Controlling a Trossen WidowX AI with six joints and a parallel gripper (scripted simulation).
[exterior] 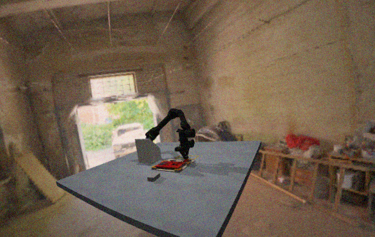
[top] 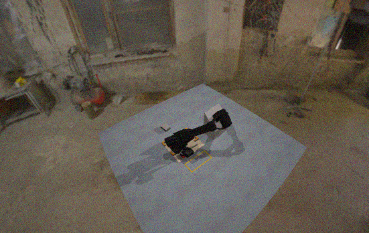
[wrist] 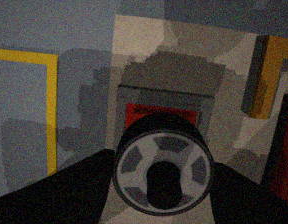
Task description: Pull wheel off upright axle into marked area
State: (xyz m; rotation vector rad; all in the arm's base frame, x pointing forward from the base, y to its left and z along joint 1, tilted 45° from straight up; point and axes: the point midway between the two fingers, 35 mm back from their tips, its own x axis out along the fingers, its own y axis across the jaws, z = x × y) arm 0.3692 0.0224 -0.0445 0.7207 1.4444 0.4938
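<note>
A dark wheel [wrist: 187, 172] with a light grey spoked face stands over the pale base plate [wrist: 137, 32], in front of a grey block with a red top. A dark shape fills its hub; how far down the axle it sits cannot be told. My gripper [wrist: 161, 165] [exterior: 185, 157] points down at the plate, with one finger against each side of the wheel, shut on it. In the top view the arm hides most of the wheel. The marked area [top: 201, 164] [wrist: 51, 115] is a yellow outline on the table, beside the plate.
A red panel [exterior: 171, 165] [wrist: 284, 175] lies on the same plate, with a yellow corner piece [wrist: 266, 100] near the wheel. A tall grey block [exterior: 148, 152] stands by the arm's base. A small dark block [exterior: 153, 178] [top: 165, 127] lies on the table beyond the plate.
</note>
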